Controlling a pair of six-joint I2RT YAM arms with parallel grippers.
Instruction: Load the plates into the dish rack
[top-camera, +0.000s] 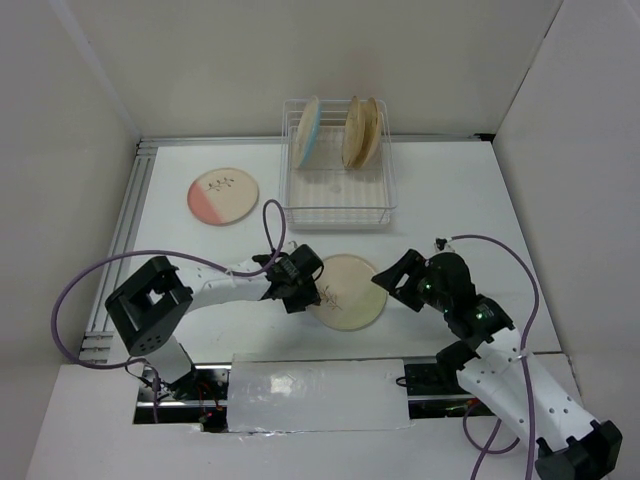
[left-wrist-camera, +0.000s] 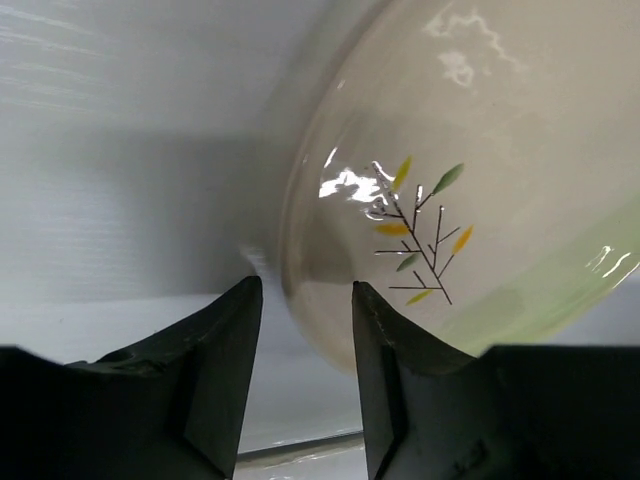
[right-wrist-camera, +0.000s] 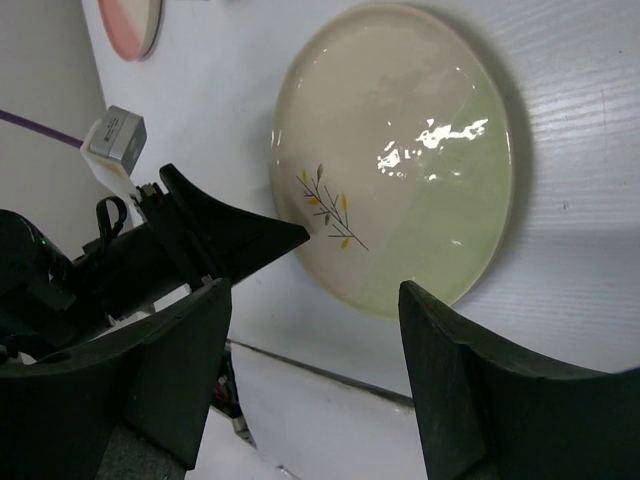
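A cream plate with a green part (top-camera: 350, 292) lies on the white table between both arms. My left gripper (top-camera: 308, 288) is at its left edge. In the left wrist view the left gripper (left-wrist-camera: 306, 283) is open and straddles the plate's (left-wrist-camera: 480, 150) rim, one finger over the plate, one outside it, with a gap left. My right gripper (top-camera: 382, 283) hovers open at the plate's right edge; the right gripper (right-wrist-camera: 315, 287) holds nothing and the plate (right-wrist-camera: 400, 140) lies beyond its fingers. The dish rack (top-camera: 338, 205) holds a blue-part plate (top-camera: 308, 132) and two tan plates (top-camera: 360, 132) on edge.
A pink-part plate (top-camera: 224, 196) lies flat on the table, left of the rack; the pink-part plate (right-wrist-camera: 130, 22) also shows at the top left of the right wrist view. White walls enclose the table on three sides. A metal rail (top-camera: 125, 230) runs along the left edge.
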